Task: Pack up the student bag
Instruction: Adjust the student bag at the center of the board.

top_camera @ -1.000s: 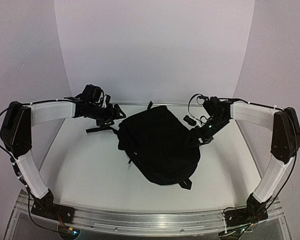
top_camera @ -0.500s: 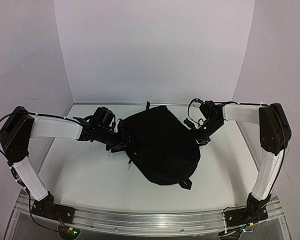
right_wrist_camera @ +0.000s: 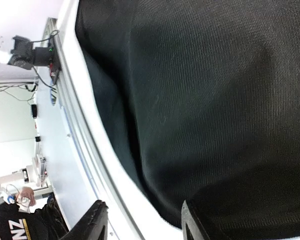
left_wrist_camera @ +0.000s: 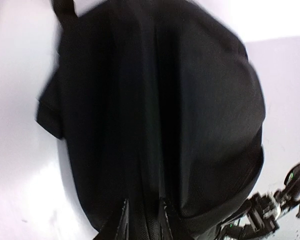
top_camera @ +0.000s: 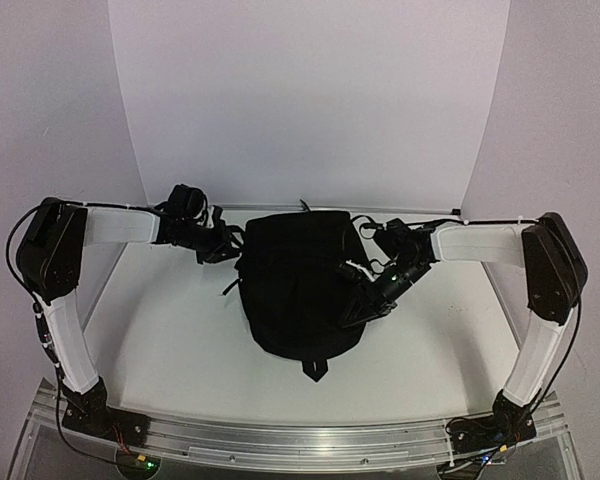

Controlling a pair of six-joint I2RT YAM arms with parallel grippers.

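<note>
Toward the near edge of the table [top_camera: 170,350], a strap end [top_camera: 315,370] of the student bag [top_camera: 295,290] now points at the arm bases. Half a second ago it lay further right, so the bag has been swung round and sits squarer, mid-table. Further in, the right gripper [top_camera: 360,306] has slid down onto the bag's right flank; its fingers [right_wrist_camera: 96,221] stand wide apart, holding nothing. Beyond, the left gripper [top_camera: 223,246] has drawn back to the bag's far-left corner, jaws nearly together on a ridge of black fabric — apparently a pinch. At the far end lies the top loop [top_camera: 302,206]. No opening shows yet, so packing probably waits on the zip.
</note>
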